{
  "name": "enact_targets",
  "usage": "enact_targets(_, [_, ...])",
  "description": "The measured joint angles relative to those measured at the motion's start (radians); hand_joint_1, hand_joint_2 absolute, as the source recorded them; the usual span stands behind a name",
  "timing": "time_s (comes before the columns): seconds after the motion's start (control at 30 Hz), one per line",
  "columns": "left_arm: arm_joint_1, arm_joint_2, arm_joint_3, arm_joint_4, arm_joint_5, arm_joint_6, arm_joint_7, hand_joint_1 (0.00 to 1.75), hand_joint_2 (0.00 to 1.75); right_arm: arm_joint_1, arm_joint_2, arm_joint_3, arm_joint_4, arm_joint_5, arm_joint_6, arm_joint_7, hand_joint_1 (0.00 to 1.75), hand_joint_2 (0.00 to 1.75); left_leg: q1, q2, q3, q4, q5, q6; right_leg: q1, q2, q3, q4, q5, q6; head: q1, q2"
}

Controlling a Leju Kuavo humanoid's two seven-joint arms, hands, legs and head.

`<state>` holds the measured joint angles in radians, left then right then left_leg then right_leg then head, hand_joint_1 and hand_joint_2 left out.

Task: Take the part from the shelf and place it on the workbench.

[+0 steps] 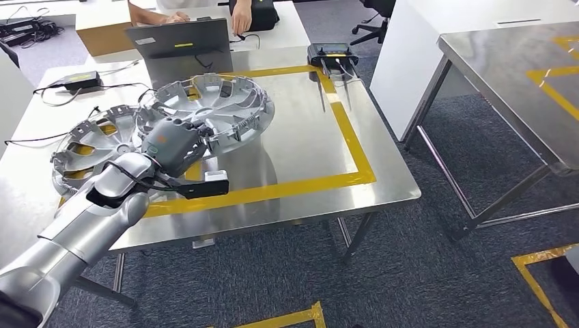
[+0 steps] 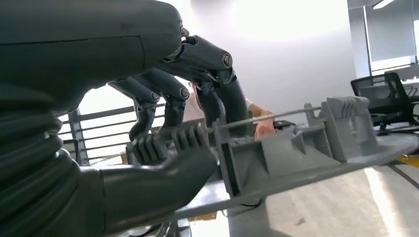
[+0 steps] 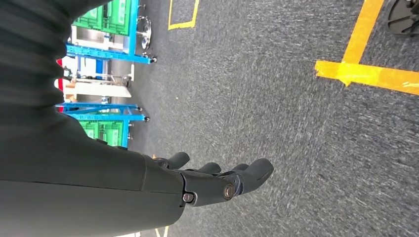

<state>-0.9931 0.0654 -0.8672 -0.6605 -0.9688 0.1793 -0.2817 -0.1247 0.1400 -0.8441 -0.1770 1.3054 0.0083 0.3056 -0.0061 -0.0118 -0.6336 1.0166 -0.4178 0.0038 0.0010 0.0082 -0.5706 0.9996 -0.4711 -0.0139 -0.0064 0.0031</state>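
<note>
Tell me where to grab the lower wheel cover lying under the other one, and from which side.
Grip the lower wheel cover at its exposed outer rim, coming from the workbench's left edge. The upper wheel cover overlaps its right side, and the left robot hand holds that one.

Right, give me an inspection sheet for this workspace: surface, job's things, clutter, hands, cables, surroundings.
Surface: steel workbench marked with yellow tape.
Job's things: grey wheel cover held at its rim, overlapping a second wheel cover lying on the bench.
Clutter: laptop, black router, power brick.
Hands: left hand grips the wheel cover's rim; right hand hangs over the floor, holding nothing, fingers apart.
Cables: black leads cross the bench's left side.
Surroundings: carpet, second steel table, a person's hands behind the laptop.
</note>
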Motion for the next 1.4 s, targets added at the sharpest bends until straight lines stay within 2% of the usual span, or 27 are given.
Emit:
enact_targets(0.2, [0.000,-0.015,0.001,0.012,-0.005,0.043,0.005,0.00,1.75,0.005,0.000,-0.001,0.000,-0.005,-0.004,0.000,0.00,0.00,0.000,0.000,0.002,0.000,0.001,0.002,0.000,-0.002,0.002,0.000,0.001,0.005,0.000,0.000])
enact_targets(0.8, [0.012,-0.031,0.008,0.035,-0.001,0.031,-0.001,0.00,1.75,0.017,-0.002,-0.001,0.000,0.003,-0.005,0.002,0.00,0.00,0.001,0.000,0.004,0.000,0.003,0.000,0.001,-0.002,0.001,0.005,0.001,0.006,0.000,0.000])
enact_targets(0.93, [0.015,-0.031,0.008,0.037,0.002,0.031,-0.001,0.00,0.00,0.018,-0.004,-0.001,0.000,0.005,-0.005,0.002,0.00,0.00,0.001,0.000,0.004,0.000,0.003,0.000,0.001,-0.002,0.001,0.005,0.001,0.006,0.000,0.000])
enact_targets(1.4, [0.031,-0.032,0.030,0.056,0.023,0.040,-0.019,0.00,0.00,0.019,-0.010,-0.001,0.000,0.013,-0.005,-0.003,0.00,0.00,0.001,0.000,0.004,0.000,0.003,0.000,0.001,-0.002,0.001,0.005,0.001,0.006,0.000,0.000])
